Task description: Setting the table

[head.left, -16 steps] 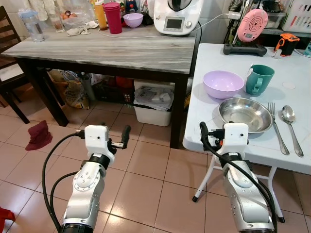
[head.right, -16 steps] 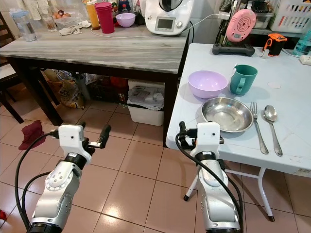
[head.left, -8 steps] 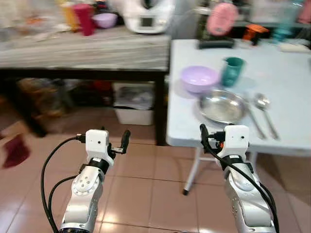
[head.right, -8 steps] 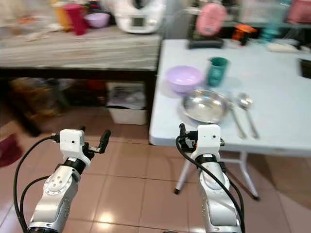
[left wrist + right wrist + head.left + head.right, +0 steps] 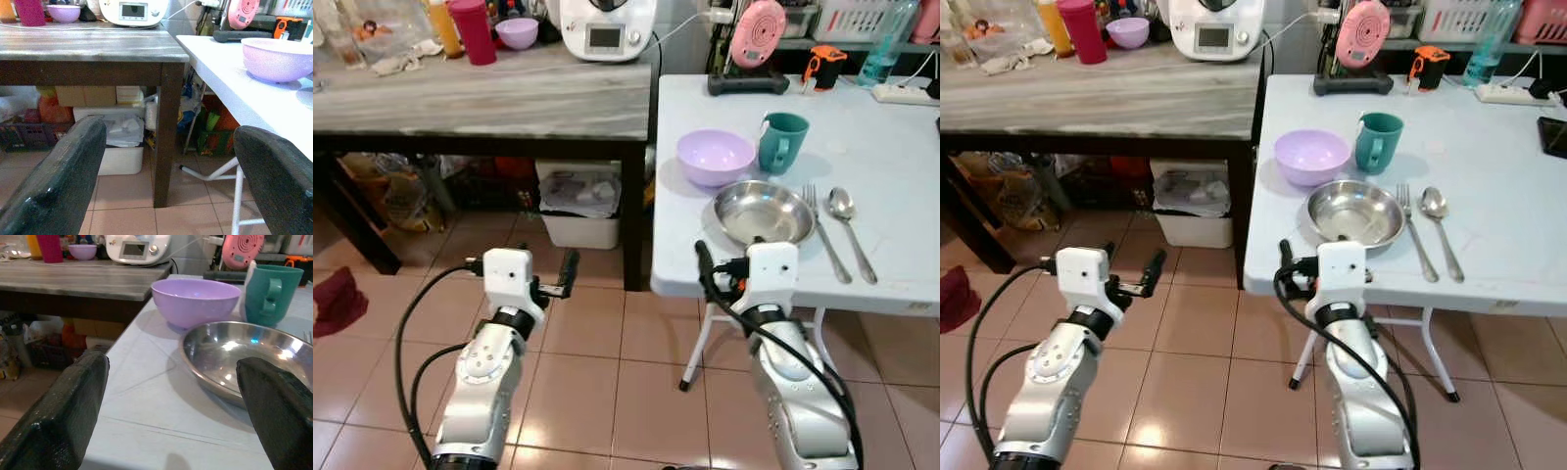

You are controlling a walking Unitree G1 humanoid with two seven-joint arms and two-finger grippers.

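The right gripper (image 5: 171, 396), fingers spread wide and empty, is held at the near edge of the white folding table (image 5: 901, 147). Just ahead lies the shallow stainless-steel bowl (image 5: 764, 212), with the lilac plastic bowl (image 5: 715, 157) beyond. An overly low approach could strike the table edge. The left gripper (image 5: 161, 166), likewise open and empty, is held over floor.

Bright, even indoor light — sharp head views.
Glare glints in the steel bowl (image 5: 244, 357); soft shadows lie under the tables; the wrist views' near black fingers (image 5: 54, 186) are blurred.
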